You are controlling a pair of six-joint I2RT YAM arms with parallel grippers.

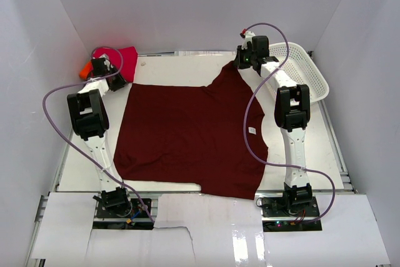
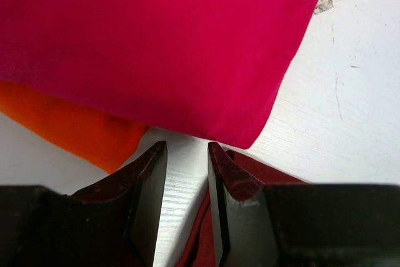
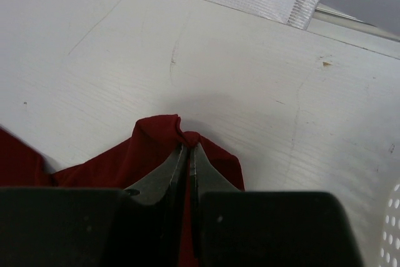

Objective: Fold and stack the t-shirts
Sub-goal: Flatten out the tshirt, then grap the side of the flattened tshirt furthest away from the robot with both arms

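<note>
Maroon shirt (image 1: 194, 136) lies spread flat across mid table (image 1: 169, 67), its white label (image 1: 252, 130) toward the right edge. It looks smoothed out ready for folding, w/ no fold made yet. R gripper (image 3: 189, 148) is pressed together on the shirt's far-right tip, prob. a sleeve, close to the far edge and just beside the basket (image 1: 309, 73). The pinch bunches the cloth into a small peak, likely to keep that side taut. L gripper (image 2: 187, 151) sits at the shirt's far-left corner w/ jaws spread partway. Bare table shows between them and nothing is held, though maroon cloth lies under and beside the fingers. Red shirt (image 2: 156, 42) sits in the far-left corner of the table, right ahead of L gripper, lying over the orange shirt (image 2: 75, 126). Both are parked clear of the work area, prob. waiting their turn. Next move likely needs L to get hold of its corner w/o snagging the red one.
</note>
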